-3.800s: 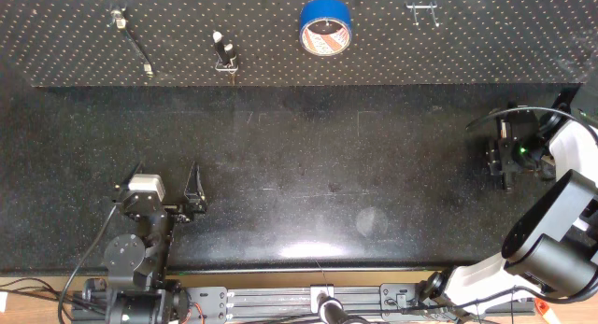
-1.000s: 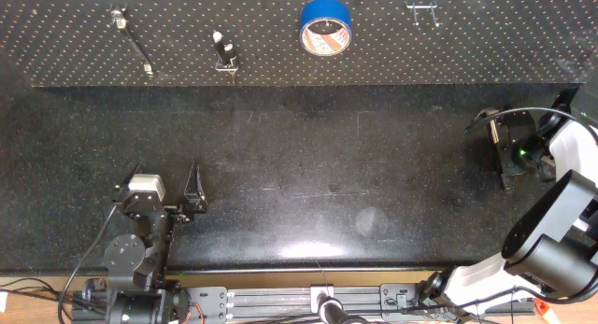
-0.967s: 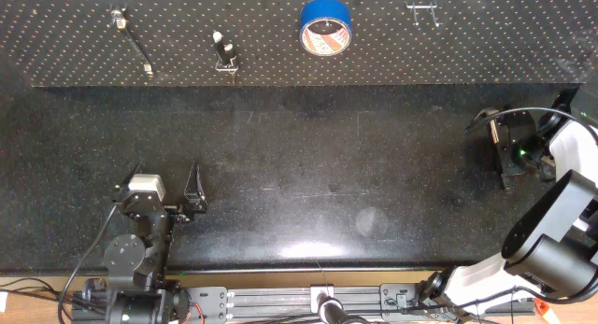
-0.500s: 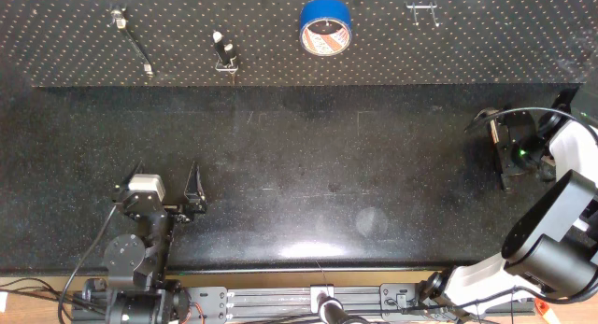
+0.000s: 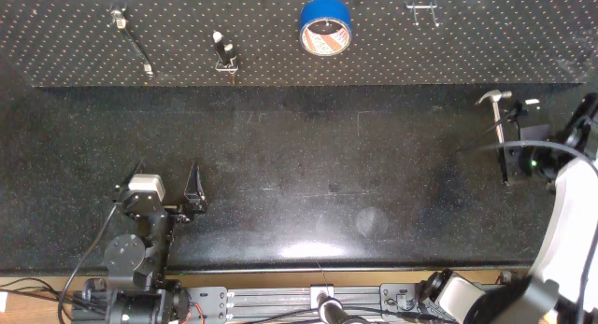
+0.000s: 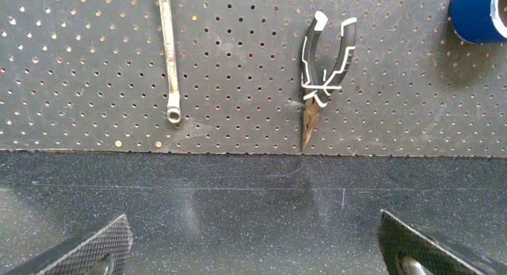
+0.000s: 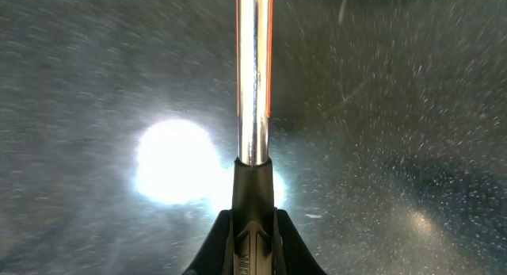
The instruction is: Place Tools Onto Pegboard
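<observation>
At the bench's (image 5: 299, 175) far right, the right claw (image 7: 253, 224) grips the hammer (image 5: 493, 97) by its handle, close to the pegboard (image 5: 467, 44). On the pegboard hang a wrench (image 5: 137, 46), pliers (image 5: 224, 51), blue tape (image 5: 325, 27) and a hook (image 5: 423, 13). The left claw (image 6: 253, 231) sits wide open, near left.

Clamped tight in the right gripper (image 7: 253, 237): a tool (image 7: 253, 101), caught by its black grip, fingers pressed against both sides. Beyond the grip, a bright metal shaft running straight away from the fingertips. Underneath, a dark speckled worktop (image 7: 412, 108) with a white glare patch (image 7: 170, 172) just beside the shaft.
</observation>
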You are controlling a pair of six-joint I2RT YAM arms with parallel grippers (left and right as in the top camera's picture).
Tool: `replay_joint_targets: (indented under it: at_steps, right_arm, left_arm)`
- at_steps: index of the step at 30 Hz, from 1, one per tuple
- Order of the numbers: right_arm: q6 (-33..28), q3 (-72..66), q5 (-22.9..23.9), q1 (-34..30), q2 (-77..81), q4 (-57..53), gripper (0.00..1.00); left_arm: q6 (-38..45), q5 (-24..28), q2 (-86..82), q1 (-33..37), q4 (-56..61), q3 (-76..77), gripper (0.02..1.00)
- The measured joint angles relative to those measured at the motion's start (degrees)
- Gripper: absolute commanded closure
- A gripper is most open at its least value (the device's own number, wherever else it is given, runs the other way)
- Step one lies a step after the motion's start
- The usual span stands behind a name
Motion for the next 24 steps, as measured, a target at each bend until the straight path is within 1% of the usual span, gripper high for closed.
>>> replay_joint_targets:
  at_steps: [3,7,9,14,16,24]
  right_arm:
    - [1.49,0.0,-2.36,1.75,-5.64,-1.77,0.925]
    - [4.26,0.0,-3.56,7.34,-9.88,-2.51,0.923]
    - [6.69,0.11,-3.93,9.81,-11.65,-2.54,0.925]
    - [11.37,4.11,-4.31,13.44,-13.46,-2.75,0.925]
    - [12.44,6.43,-4.35,14.49,-13.49,-2.97,0.925]
    - [15.82,14.25,-4.55,22.14,-11.87,-3.02,0.923]
  left_arm:
    - [0.0,0.0,0.0,0.0,0.0,0.0,0.023]
    - [0.0,0.0,0.0,0.0,0.0,0.0,0.023]
    - [0.0,0.0,0.0,0.0,0.0,0.0,0.023]
    - [0.0,0.0,0.0,0.0,0.0,0.0,0.023]
    - [0.0,0.0,0.0,0.0,0.0,0.0,0.023]
    - [0.0,0.0,0.0,0.0,0.0,0.0,0.023]
